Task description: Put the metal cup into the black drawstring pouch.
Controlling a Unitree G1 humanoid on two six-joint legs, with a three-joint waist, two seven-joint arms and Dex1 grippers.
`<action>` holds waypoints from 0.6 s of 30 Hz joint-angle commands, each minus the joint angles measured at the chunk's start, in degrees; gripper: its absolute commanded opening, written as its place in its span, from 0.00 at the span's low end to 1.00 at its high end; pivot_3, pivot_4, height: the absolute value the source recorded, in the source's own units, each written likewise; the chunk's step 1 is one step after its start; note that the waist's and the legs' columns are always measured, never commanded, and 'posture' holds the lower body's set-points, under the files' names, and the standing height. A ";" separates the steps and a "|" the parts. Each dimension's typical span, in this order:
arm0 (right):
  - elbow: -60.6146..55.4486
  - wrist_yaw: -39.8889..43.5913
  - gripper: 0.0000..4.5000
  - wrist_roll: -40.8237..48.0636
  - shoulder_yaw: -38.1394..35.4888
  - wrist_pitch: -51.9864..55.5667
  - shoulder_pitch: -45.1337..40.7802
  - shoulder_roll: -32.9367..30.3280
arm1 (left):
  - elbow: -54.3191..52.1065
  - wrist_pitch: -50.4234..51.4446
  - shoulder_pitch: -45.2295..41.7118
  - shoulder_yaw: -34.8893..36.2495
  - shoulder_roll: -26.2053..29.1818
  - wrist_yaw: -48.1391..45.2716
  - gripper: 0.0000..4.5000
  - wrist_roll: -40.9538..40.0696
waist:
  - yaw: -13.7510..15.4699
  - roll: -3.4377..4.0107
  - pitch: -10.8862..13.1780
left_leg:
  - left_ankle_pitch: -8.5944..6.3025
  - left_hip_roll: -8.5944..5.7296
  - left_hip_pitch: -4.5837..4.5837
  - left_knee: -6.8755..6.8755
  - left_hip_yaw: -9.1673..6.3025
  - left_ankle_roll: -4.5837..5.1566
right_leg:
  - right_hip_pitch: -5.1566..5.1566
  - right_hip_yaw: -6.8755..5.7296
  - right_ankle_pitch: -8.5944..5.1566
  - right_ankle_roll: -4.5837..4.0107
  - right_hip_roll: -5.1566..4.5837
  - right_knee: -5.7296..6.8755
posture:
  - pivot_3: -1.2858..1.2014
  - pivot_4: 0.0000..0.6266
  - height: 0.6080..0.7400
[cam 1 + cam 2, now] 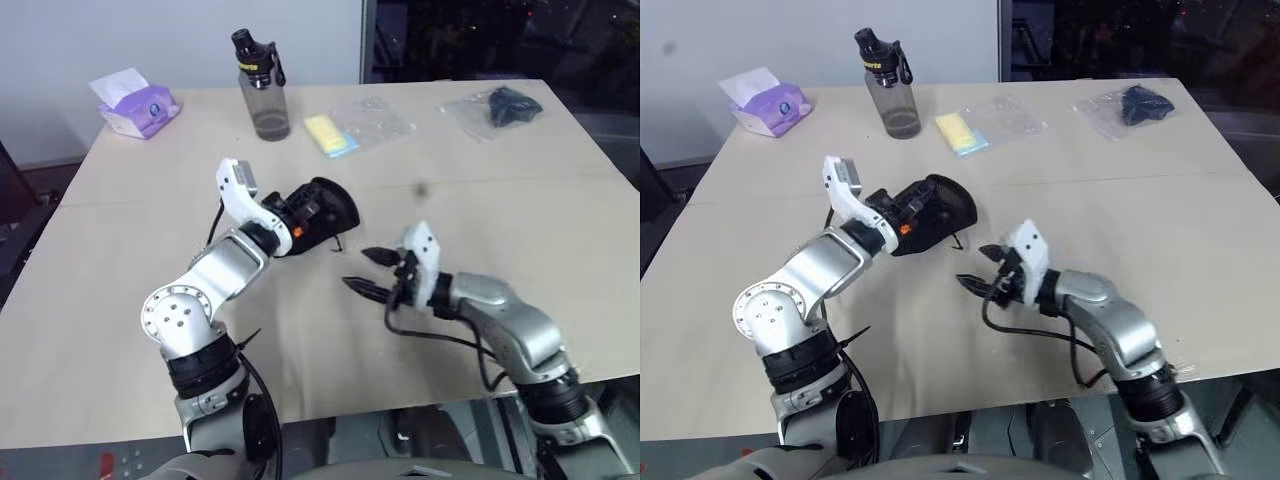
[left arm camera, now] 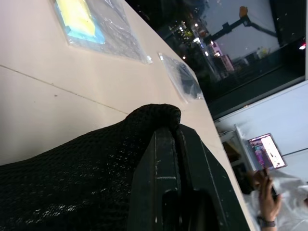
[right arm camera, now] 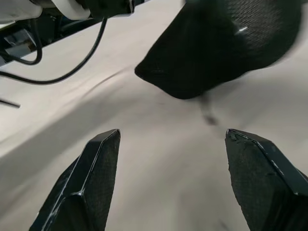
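Black drawstring pouch (image 1: 325,212): matte mesh fabric, bulging and rounded, held up off the counter (image 1: 520,230) mid-scene, pinched at one edge by left tool (image 1: 300,222). Thin cord dangles below it. Metal cup can't be made out.

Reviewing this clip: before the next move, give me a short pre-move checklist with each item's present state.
1. Left pincer shut on the black drawstring pouch: ok.
2. Pouch held off the table: ok.
3. Right pincer open and empty: ok.
4. Metal cup inside the pouch: cannot tell, the pouch bulges but no metal shows.
5. Right pincer apart from the pouch: ok.
6. Water bottle standing away from both arms: ok.
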 commanded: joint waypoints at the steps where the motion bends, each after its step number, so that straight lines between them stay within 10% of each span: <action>1: 7.97 -4.01 0.78 -2.59 0.40 -4.73 -3.14 6.88 | -0.71 -1.99 -0.34 -1.98 1.49 0.78 0.00 -2.39 | 0.08 0.00 0.00 | 0.00 0.00 -0.01 0.00 0.00 0.00 | 0.00 0.00 0.00 0.00 0.00 0.00 | 0.52 0.24 1.00; 18: 20.05 -10.08 0.78 -8.28 -3.57 -9.51 -6.60 13.95 | -1.01 -7.46 2.27 -6.59 5.48 0.92 0.00 -4.22 | 0.09 0.01 0.01 | 0.02 -0.03 -0.07 -0.06 -0.08 -0.04 | -0.02 -0.06 0.01 -0.02 -0.03 -0.04 | 0.52 0.24 1.00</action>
